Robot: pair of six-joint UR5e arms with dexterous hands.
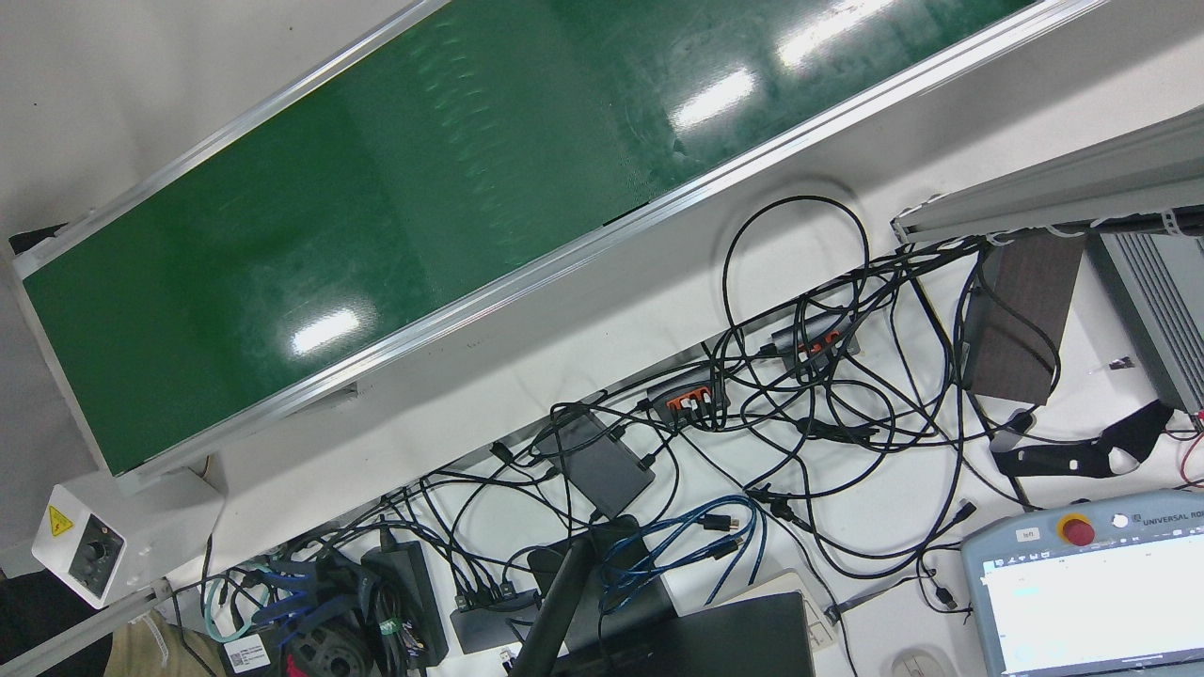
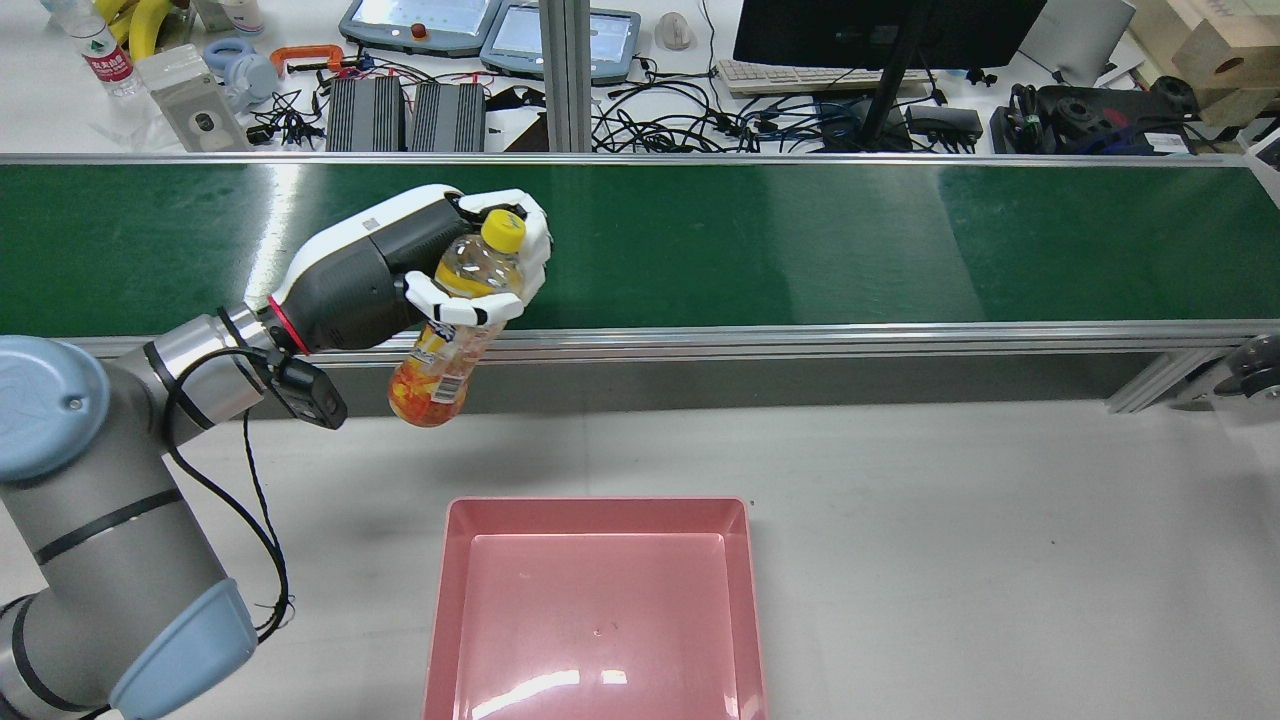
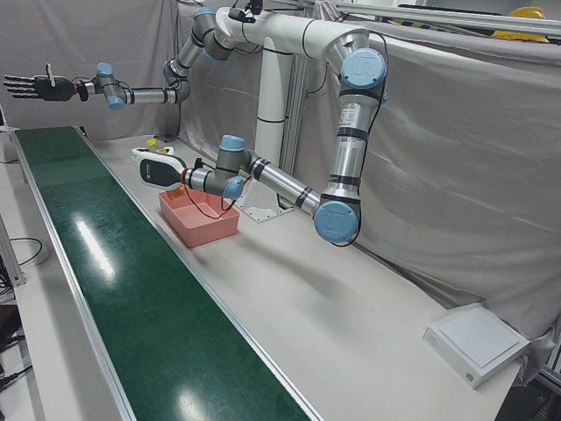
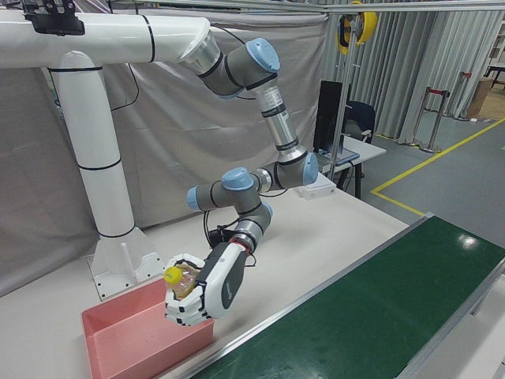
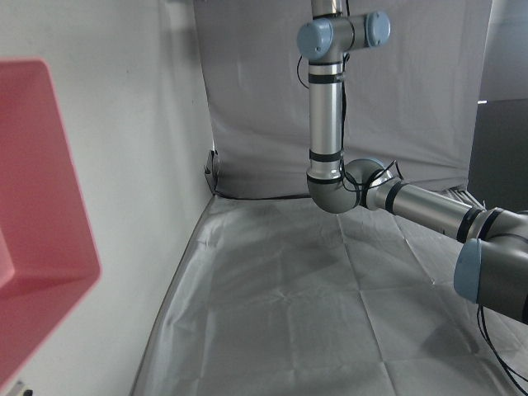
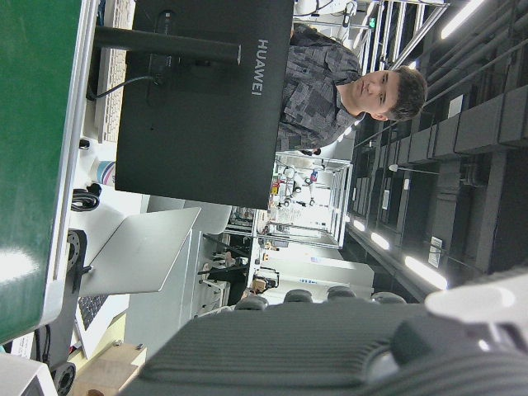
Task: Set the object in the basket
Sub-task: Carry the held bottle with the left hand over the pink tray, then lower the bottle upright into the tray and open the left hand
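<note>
Left hand point(image 2: 440, 262) closed around a yellow-capped bottle point(image 2: 452, 330), fingers point(image 2: 463, 309) wrapped across its upper body, cap tilted up toward the green conveyor belt point(image 2: 800, 245). Bottle lifted clear of the table point(image 2: 950, 520), hanging over the belt's near rail, orange-labelled base lowest. Pink basket point(image 2: 595, 515) sitting on the table nearer the robot, a little to the right of the bottle in the rear view, well apart from it. Right hand point(image 3: 33, 87) raised high beyond the belt's far end, fingers spread wide, holding nothing.
</note>
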